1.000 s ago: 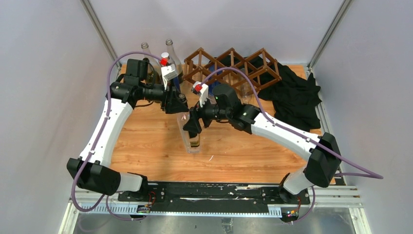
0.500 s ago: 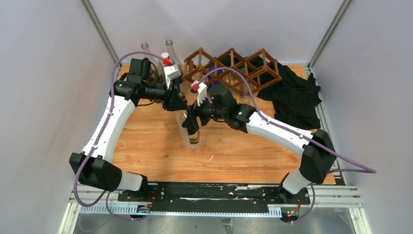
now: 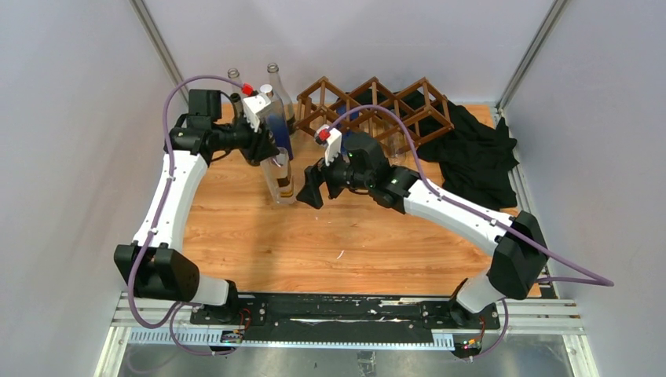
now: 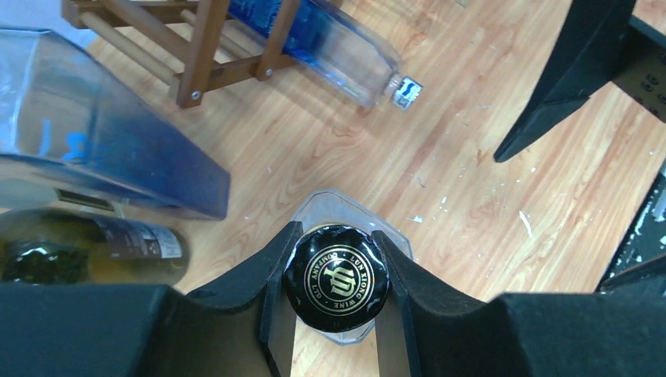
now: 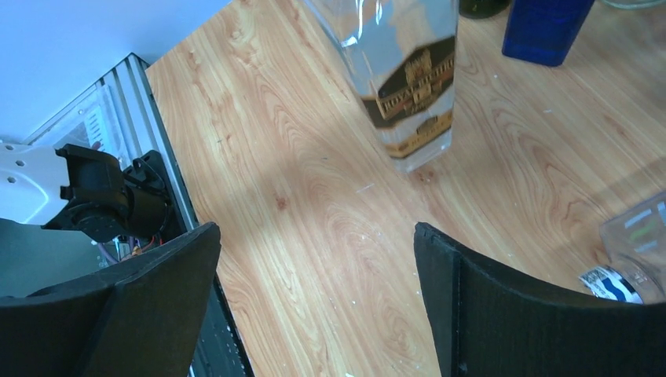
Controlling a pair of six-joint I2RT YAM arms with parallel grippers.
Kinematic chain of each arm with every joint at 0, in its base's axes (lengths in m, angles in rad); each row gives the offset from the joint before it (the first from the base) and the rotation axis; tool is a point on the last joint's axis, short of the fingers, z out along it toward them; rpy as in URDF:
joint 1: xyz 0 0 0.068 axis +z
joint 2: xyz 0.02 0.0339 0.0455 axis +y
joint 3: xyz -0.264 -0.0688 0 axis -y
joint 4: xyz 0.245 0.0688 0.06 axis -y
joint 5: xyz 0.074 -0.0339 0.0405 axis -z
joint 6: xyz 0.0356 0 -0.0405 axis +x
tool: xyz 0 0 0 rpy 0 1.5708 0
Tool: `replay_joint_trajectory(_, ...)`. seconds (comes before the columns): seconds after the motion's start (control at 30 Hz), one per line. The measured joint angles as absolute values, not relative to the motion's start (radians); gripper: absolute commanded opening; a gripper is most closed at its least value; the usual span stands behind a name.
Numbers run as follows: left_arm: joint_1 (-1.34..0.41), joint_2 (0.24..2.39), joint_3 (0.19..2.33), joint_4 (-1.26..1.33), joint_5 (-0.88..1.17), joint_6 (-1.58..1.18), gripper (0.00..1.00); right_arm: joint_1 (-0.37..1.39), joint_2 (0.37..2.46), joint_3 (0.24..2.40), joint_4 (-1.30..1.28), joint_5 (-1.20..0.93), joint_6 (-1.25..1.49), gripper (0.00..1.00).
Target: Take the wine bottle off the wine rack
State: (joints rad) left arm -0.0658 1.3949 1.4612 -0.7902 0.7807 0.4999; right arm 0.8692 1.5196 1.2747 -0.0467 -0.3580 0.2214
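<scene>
Left gripper [image 4: 336, 236] clamps the black cap [image 4: 336, 276] of the upright clear wine bottle [image 5: 400, 63]. Right gripper [image 5: 314, 236] gapes wide, empty, nearby. A blue bottle [image 4: 314, 31] lies in the wine rack [image 3: 369, 106].

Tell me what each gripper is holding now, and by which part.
The left gripper is shut on the clear wine bottle, gripping it at the black cap on top of the neck. The right gripper is open and holds nothing.

On your wooden table [image 3: 259, 243] you have a black cloth [image 3: 475, 153] heaped at the far right corner. Toward the table's far left corner you'll see 2 clear bottles [image 3: 273, 82] and 1 blue bottle [image 3: 281, 137] standing upright.
</scene>
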Motion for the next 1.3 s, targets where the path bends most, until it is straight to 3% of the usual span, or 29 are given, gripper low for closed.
replay_joint_trajectory(0.43,0.117,1.487,1.457,-0.694,0.759,0.502,0.0,0.715,1.443,1.215,-0.08,-0.319,0.322,0.96)
replay_joint_trajectory(0.77,0.138,1.568,1.444,-0.573,0.762,0.49,0.0,0.654,1.42,1.183,-0.12,-0.206,0.382,0.95)
replay_joint_trajectory(0.83,0.138,1.573,1.439,-0.546,0.761,0.49,0.11,0.64,1.421,1.182,-0.141,-0.162,0.401,0.94)
replay_joint_trajectory(1.0,0.139,1.576,1.426,-0.496,0.749,0.467,0.56,0.592,1.47,1.183,-0.16,-0.072,0.464,0.94)
replay_joint_trajectory(1.17,0.14,1.566,1.416,-0.439,0.737,0.437,0.93,0.581,1.604,1.208,-0.165,-0.013,0.506,0.94)
replay_joint_trajectory(1.2,0.141,1.558,1.41,-0.434,0.736,0.434,0.99,0.581,1.633,1.219,-0.165,-0.004,0.515,0.94)
replay_joint_trajectory(1.3,0.142,1.523,1.393,-0.426,0.732,0.424,1.0,0.579,1.699,1.238,-0.148,0.009,0.541,0.94)
